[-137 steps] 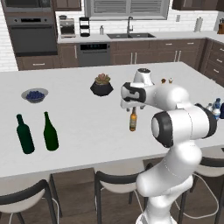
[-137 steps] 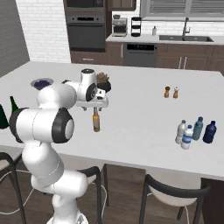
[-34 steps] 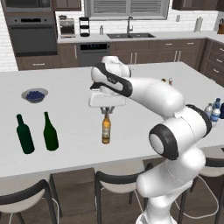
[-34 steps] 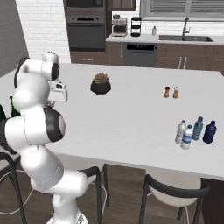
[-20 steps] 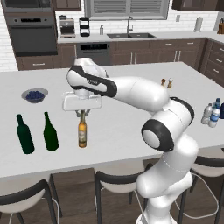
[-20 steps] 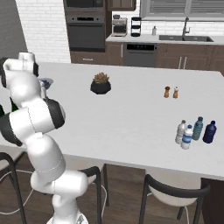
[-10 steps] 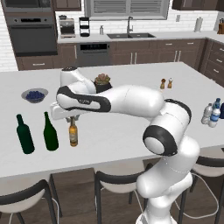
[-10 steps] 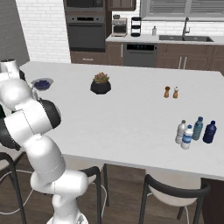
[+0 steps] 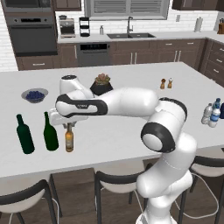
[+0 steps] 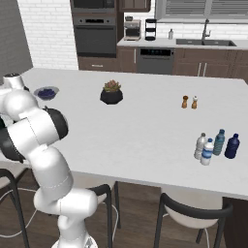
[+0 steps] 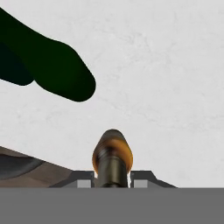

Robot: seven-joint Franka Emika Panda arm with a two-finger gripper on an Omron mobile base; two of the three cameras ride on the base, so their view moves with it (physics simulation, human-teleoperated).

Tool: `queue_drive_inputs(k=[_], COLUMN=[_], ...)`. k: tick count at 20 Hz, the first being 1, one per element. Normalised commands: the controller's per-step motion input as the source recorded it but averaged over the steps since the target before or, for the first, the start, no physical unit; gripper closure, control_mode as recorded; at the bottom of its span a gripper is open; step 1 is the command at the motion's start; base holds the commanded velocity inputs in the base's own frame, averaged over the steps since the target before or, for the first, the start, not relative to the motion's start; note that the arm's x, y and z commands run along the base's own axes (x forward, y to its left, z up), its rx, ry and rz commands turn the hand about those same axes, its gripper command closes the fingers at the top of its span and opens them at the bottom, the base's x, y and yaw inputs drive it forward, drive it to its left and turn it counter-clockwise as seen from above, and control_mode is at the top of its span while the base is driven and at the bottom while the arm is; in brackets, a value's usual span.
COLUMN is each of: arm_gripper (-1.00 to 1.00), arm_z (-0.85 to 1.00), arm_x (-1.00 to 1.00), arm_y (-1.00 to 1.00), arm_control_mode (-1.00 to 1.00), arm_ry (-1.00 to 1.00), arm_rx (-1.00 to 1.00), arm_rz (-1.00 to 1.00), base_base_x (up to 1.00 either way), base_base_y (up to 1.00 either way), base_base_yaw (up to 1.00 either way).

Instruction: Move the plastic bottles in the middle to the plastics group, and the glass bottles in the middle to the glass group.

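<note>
- The slim amber-brown glass beer bottle (image 9: 69, 140) stands upright just beside the nearer of the two tall dark green glass wine bottles (image 9: 50, 132), on the side away from the other green bottle (image 9: 24, 134). Any sideways drift toward that green bottle could knock it, and it looks narrow-based enough to topple.
- From the left base view I cannot tell whether the amber bottle's base is touching the white tabletop (image 9: 131, 131) or hanging just above it. Letting go while it hangs or leans could tip it onto the green bottle.
- The amber bottle also sits toward the tabletop's near edge, so a fall that way could roll it off.
- The gripper (image 9: 68, 127) is closed narrowly around the amber bottle's dark neck, holding it from above; in the hand view the fingertips (image 11: 85, 179) flank the neck on both sides.
- A crooked lift afterwards could drag the neck along.
</note>
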Motion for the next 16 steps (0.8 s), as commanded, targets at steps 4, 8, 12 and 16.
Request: queue_drive_inputs(k=[4, 8, 12, 16], arm_gripper=[1.0, 1.0, 1.0, 1.0], arm_z=[-0.25, -0.28, -0.27, -0.23], arm_x=[0.03, 0.0, 0.0, 0.0], arm_y=[0.11, 0.09, 0.05, 0.03], arm_control_mode=[-1.0, -1.0, -1.0, -1.0], arm_ry=[0.01, 0.0, 0.0, 0.0], arm_rx=[0.01, 0.0, 0.0, 0.0], arm_rz=[0.0, 0.0, 0.0, 0.0], base_base_x=[0.0, 0.0, 0.0, 0.0], base_base_y=[0.0, 0.0, 0.0, 0.0], base_base_yaw=[0.0, 0.0, 0.0, 0.0])
